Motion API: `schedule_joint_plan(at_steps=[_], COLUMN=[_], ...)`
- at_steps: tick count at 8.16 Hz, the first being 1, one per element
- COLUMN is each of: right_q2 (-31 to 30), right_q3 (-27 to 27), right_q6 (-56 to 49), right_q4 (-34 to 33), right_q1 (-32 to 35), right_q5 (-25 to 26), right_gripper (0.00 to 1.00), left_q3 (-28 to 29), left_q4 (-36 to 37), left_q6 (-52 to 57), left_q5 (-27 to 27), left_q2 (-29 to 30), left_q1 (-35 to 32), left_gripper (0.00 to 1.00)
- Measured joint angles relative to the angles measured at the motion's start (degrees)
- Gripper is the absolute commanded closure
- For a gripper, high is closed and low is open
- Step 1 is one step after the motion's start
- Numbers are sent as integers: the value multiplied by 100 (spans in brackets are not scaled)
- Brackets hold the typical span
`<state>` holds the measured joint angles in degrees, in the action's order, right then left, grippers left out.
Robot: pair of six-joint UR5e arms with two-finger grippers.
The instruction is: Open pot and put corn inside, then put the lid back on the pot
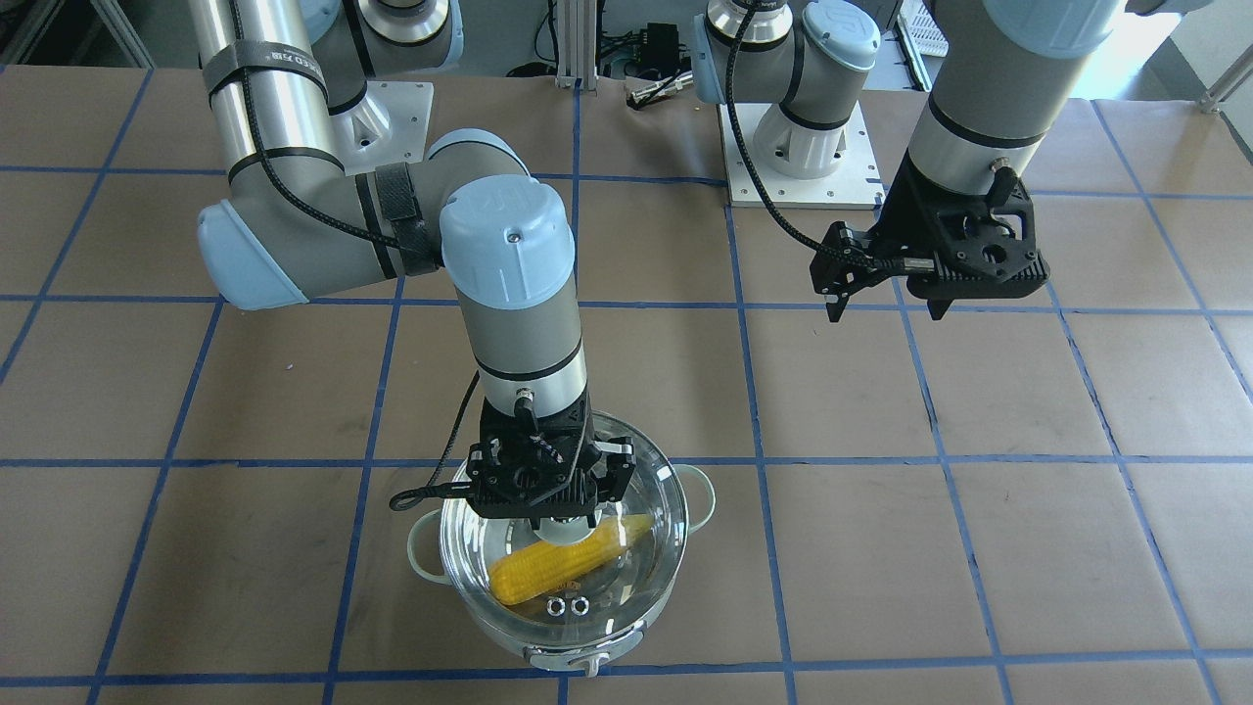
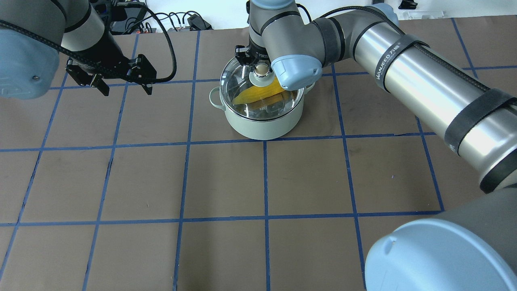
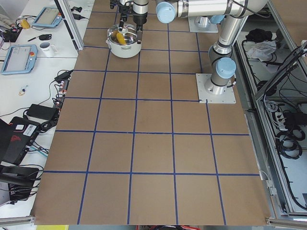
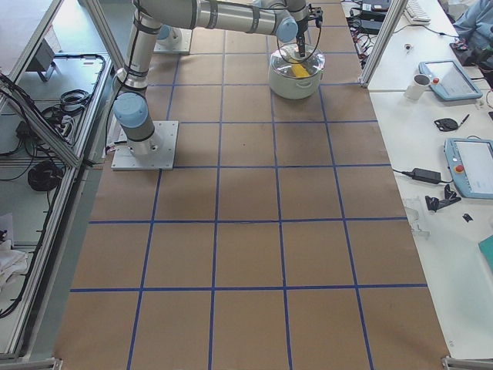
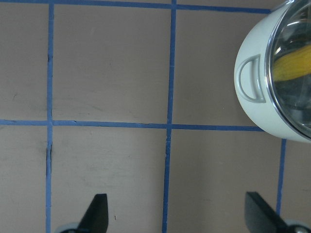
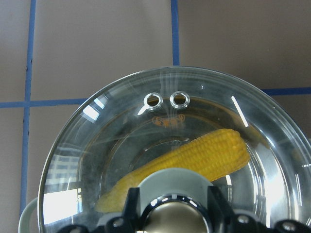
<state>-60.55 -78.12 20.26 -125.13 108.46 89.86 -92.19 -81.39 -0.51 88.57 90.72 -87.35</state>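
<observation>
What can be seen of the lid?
The lid is a round, clear glass dome with a ball knob on a pale green base and two metal-ringed vent holes. It sits over the pot, corn showing through. The right gripper clasps its knob; full seating is unclear.

The lid (image 6: pixel 87 145) is seen as clear, glossy glass with two polished metal vent rings (image 6: pixel 153 100); the pot (image 2: pixel 262 126) is coated smooth pale mint, the corn (image 6: pixel 209 155) is bumpy with kernels, and the table (image 2: pixel 226 182) is matt brown with blue lines
</observation>
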Motion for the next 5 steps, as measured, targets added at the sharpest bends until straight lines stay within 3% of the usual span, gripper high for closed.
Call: schedule_joint_plan(at_steps=[5], right_q2=[-7], right_q3=[-8], right_q6=[83], right_q4=[96], right_q1=[-1], right_q5=[-34], right_gripper=[73], left_q3=[-10], left_q4=[-10], left_q6=[-141], left_q5=[-177], left_q2=[-56], left_q1=[-1], left_gripper=[0])
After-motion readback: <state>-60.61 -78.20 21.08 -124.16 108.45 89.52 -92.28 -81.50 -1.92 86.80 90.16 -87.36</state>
